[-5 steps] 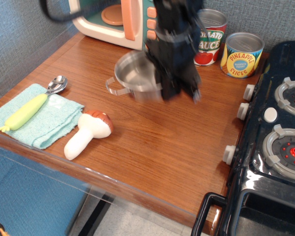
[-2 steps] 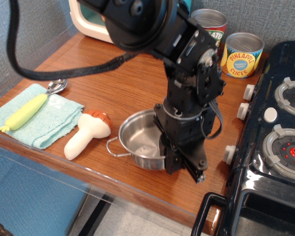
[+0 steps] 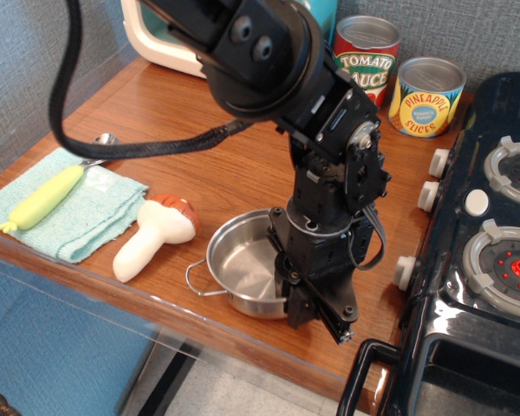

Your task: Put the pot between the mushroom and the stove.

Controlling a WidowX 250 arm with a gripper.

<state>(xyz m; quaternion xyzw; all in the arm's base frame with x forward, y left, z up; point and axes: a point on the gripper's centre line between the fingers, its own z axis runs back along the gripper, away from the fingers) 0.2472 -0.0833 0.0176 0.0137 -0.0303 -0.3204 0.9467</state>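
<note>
The shiny steel pot (image 3: 243,267) is low over the wooden table (image 3: 199,156) near its front edge; I cannot tell if it touches the wood. It lies between the mushroom (image 3: 156,232) on its left and the black stove (image 3: 481,260) on its right. My gripper (image 3: 318,322) points down and is shut on the pot's right rim. The black arm hides that rim and the right handle. The pot's left wire handle (image 3: 199,279) shows. The mushroom lies on its side, white stem toward the front, a short gap from the pot.
A tomato sauce can (image 3: 364,62) and a pineapple can (image 3: 426,95) stand at the back. A toy microwave (image 3: 169,43) is at the back left. A teal cloth (image 3: 69,217) with a yellow-green-handled spoon (image 3: 43,196) lies at the left. The stove's white knobs (image 3: 406,272) face the pot.
My gripper has carried the pot from the back by the microwave forward and down to the spot between mushroom and stove. In the last step it dropped slightly lower.
</note>
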